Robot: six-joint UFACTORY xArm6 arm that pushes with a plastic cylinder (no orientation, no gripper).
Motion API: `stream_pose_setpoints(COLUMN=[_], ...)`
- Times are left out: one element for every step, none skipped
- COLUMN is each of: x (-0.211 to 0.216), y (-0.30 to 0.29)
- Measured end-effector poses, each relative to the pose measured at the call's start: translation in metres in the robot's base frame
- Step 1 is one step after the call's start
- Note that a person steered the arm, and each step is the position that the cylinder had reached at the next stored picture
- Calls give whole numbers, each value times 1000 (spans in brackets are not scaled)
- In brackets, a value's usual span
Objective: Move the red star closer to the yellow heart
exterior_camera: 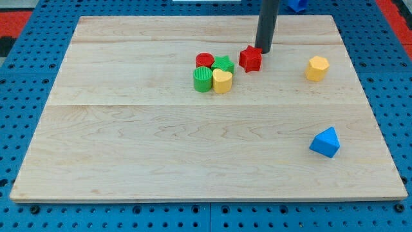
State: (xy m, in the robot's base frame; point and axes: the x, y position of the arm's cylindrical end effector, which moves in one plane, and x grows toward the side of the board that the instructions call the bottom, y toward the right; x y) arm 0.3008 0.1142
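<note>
The red star (250, 58) lies on the wooden board right of a small cluster. The yellow heart (222, 81) sits at the cluster's lower right, touching a green star (223, 64) above it and a green cylinder (203, 79) on its left. A red cylinder (205, 60) tops the cluster. My tip (264, 50) stands just at the red star's upper right edge, touching or nearly touching it. The red star lies a short gap up and right of the yellow heart.
A yellow hexagon block (317, 67) lies at the view's right. A blue triangular block (325, 142) lies at the lower right. A blue object (297, 4) sits off the board at the view's top. The board (129, 142) rests on a blue pegboard.
</note>
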Motion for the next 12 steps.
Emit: stream_pose_setpoints(x=[5, 5, 5, -11, -37, -33, -15, 4, 17, 28, 16, -5], y=[-17, -15, -2, -9, -27, -47, -48, -25, -25, -20, -1, -16])
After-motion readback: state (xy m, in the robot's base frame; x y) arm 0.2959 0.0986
